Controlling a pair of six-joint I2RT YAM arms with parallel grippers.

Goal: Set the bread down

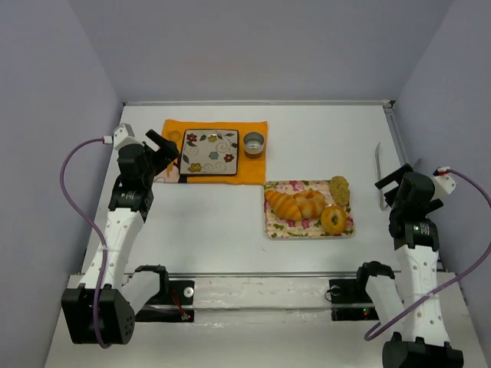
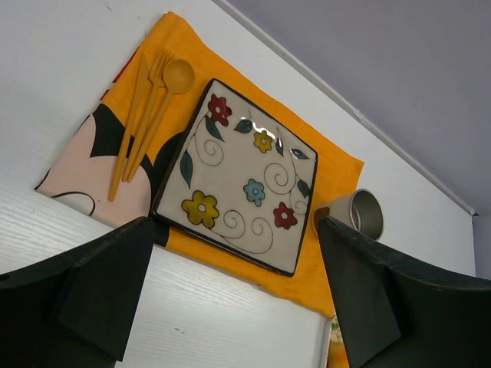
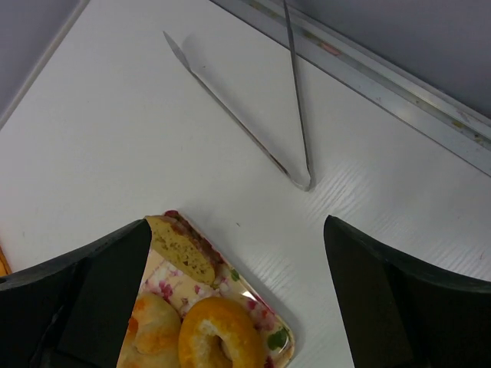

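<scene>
The bread (image 1: 340,189), a small flat tan speckled oval, leans at the far right corner of the floral tray (image 1: 308,228); in the right wrist view the bread (image 3: 182,250) lies by the tray's rim (image 3: 278,337). The square flowered plate (image 1: 209,152) sits on an orange cloth (image 1: 253,171) at the back; it lies in the middle of the left wrist view (image 2: 242,178). My left gripper (image 1: 165,148) is open and empty just left of the plate. My right gripper (image 1: 391,184) is open and empty, right of the tray.
On the tray lie an orange croissant (image 1: 282,204), a round bun (image 1: 310,202) and a ring doughnut (image 1: 334,218). A metal cup (image 1: 254,142) stands right of the plate. Orange cutlery (image 2: 146,107) lies on the cloth. Metal tongs (image 1: 379,175) lie near the right wall.
</scene>
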